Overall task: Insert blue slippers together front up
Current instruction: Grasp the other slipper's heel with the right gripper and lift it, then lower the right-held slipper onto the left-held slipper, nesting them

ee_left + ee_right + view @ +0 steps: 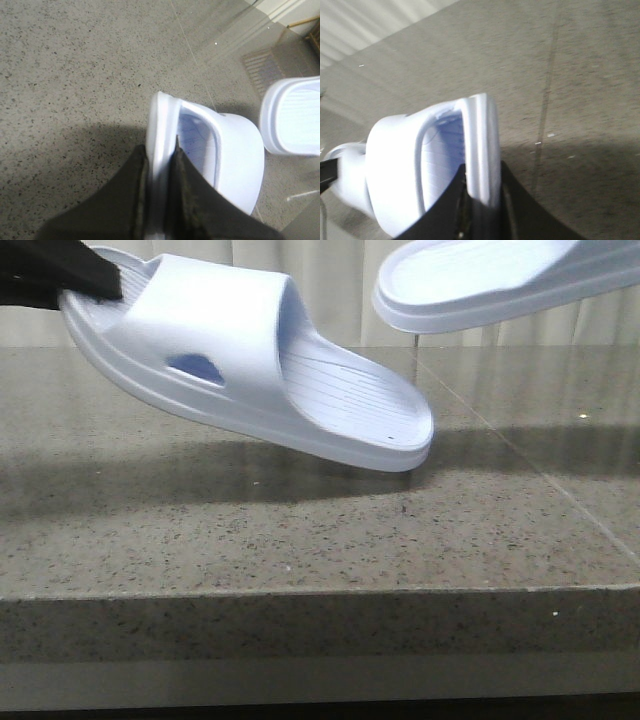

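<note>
Clearly both blue slippers are off the table, each one pinched by a gripper. The left gripper (159, 200) has its dark fingers (129, 200) closed narrowly on the thick sole edge of the left slipper (250, 360), at the end that points up and to the left in the front view; the opposite end slopes down toward the stone, its ribbed footbed and oval side hole facing the camera. That low end hangs just above the table (300, 530) (the shadow under it suggests a small gap, not contact).

The right gripper (481, 210) likewise clamps the sole rim of the right slipper (500, 280), fingers (517, 210) drawn in tight on either side of the rim. In the front view this slipper is higher, near the upper right, with its ribbed footbed showing, and well apart from the first slipper.

The surface is speckled grey-brown stone with a thin seam line running across it and a thick front edge. Behind the table hangs a pale pleated curtain (340, 300).
</note>
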`<state>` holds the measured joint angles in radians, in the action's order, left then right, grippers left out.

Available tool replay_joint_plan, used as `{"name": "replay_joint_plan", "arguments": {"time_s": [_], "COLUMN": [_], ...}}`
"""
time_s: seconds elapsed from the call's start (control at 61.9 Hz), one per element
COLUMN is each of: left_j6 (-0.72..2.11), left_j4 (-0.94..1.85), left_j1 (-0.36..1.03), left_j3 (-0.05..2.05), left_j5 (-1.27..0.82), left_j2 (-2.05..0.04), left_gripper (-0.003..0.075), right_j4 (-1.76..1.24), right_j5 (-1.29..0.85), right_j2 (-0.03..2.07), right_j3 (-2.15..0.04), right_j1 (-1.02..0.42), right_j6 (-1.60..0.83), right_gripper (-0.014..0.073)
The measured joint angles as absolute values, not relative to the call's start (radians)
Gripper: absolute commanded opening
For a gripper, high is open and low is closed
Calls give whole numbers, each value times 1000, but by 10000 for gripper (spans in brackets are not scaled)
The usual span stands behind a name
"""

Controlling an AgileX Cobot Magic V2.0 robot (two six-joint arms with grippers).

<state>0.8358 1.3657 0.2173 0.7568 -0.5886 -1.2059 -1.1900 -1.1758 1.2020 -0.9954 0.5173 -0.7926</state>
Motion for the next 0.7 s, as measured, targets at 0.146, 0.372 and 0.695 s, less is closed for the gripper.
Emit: {"name": "replay_joint_plan", "arguments": {"time_s": [0.146, 0.372, 0.695], "left_j6": [836, 834, 834], "left_j4": [1379, 1394, 1403], "left_j1": [240, 242, 242], "left_j3": [739, 737, 737], "left_j5": [-570, -551, -551], "left_j2": [-1268, -1427, -1461], "left_gripper": [-20, -20, -20], "right_j4": [-1208, -1209, -1185], "right_j5": [-1182, -1114, -962], "right_j2": [1190, 1189, 1189], "right_j3": [-961, -885, -787], "right_j1": [480, 458, 364], "right_j6": [-792, -791, -791], "right_gripper": [-66, -66, -57]}}
